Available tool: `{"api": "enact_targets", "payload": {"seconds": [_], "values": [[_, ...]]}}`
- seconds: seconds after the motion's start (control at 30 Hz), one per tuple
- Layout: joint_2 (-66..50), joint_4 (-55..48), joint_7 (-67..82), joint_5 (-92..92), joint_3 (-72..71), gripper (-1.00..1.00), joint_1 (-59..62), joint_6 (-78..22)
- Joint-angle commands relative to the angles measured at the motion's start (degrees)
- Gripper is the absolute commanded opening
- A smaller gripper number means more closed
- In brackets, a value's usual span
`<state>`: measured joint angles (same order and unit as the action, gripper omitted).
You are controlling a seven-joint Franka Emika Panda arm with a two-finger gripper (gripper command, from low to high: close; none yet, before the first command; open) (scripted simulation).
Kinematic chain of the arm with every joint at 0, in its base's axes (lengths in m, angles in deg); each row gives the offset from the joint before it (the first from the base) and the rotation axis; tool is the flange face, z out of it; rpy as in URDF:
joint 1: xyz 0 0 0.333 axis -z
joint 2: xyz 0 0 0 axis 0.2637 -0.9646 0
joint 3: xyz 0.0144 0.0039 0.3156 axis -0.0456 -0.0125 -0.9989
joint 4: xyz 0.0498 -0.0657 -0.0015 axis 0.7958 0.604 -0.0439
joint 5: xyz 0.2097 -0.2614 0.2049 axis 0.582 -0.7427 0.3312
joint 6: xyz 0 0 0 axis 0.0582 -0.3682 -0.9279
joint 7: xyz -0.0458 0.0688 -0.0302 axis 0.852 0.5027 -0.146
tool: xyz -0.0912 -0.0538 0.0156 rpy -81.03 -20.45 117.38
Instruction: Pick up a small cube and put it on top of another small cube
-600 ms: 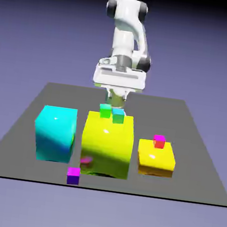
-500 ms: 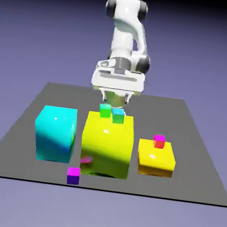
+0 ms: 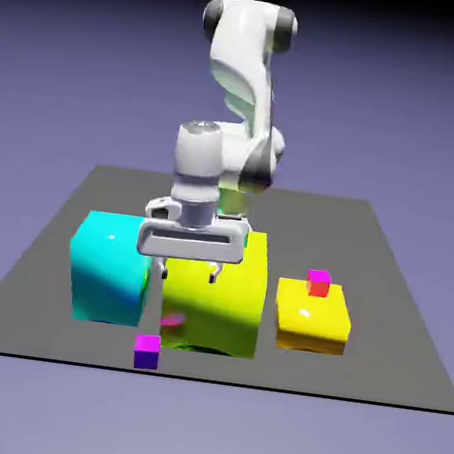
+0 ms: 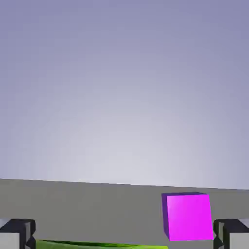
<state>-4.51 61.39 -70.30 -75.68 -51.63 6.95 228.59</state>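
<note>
Magenta-topped cube (image 3: 146, 353) sat at the tabletop's (image 3: 393, 379) near edge, left of its middle in the exterior view. Gripper (image 3: 186, 274) open, empty. Cube looked light, stiff, perhaps slick; best pinched squarely across opposite side faces, at mid-height.

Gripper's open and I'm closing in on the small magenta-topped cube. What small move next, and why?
I'd probably shift the open gripper sideways toward the exterior view's left before lowering: in the hand view, the magenta-topped cube sits off-centre, close to the right fingertip, which might otherwise knock it.
</note>
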Motion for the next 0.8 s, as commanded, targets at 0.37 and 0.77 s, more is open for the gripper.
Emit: {"api": "enact_targets", "payload": {"seconds": [0.37,0.77], "values": [[-24.92,-18.73,8.20,4.09,10.30,0.00,-4.83,-19.47],[-25.40,-20.52,7.68,3.40,9.31,-1.00,-6.45,-21.05]]}}
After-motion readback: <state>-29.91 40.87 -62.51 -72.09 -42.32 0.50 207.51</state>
